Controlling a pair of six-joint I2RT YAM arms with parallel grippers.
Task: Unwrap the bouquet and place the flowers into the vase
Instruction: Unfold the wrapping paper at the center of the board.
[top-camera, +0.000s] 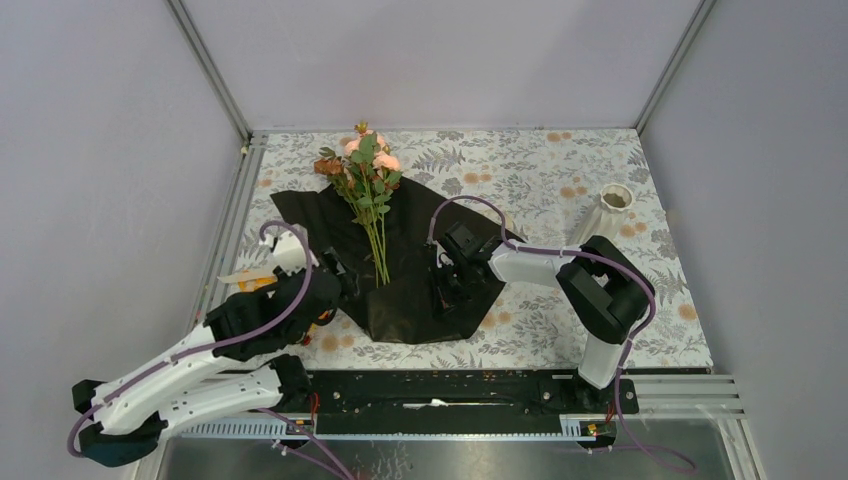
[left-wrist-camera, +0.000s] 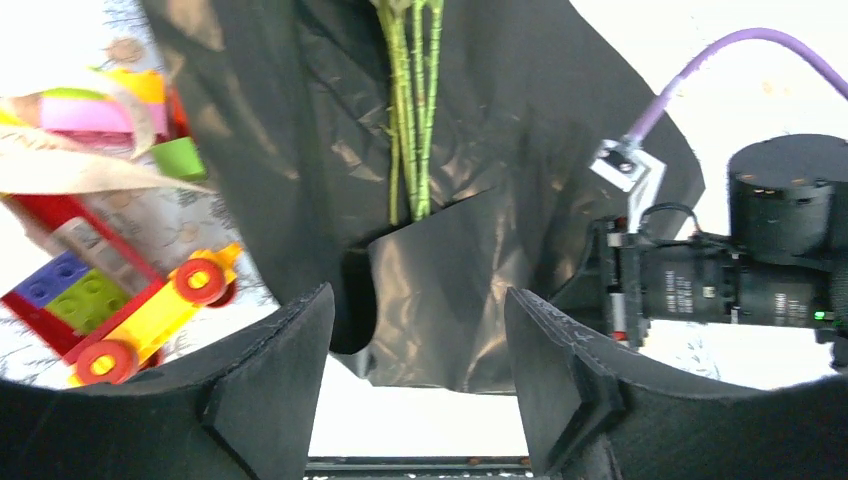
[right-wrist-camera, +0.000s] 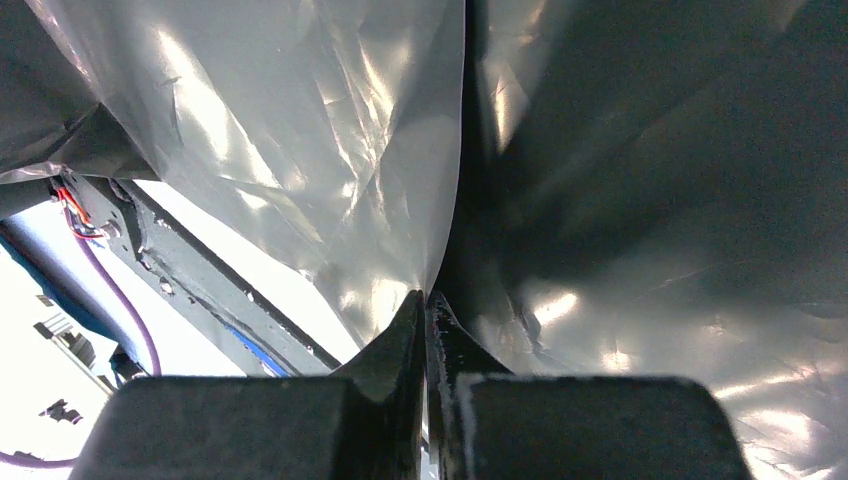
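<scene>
While the right gripper (right-wrist-camera: 428, 305) pinches the glossy black wrapping paper (top-camera: 420, 300) at its 4 o'clock side, the left gripper (left-wrist-camera: 418, 310) stands spread at 8 o'clock. Peach-pink roses on thin green stems (top-camera: 368, 190) lie on the sheet, blooms toward 12; white ribbed ceramic vase (top-camera: 612, 205) at 2 o'clock.

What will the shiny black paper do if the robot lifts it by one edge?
It would probably flop and drape: the black paper looks thin and creased, and folds where the right pincer pinches it. Its glossy sheen suggests it may be slippery, so the flowers lying on it could slide off.
</scene>
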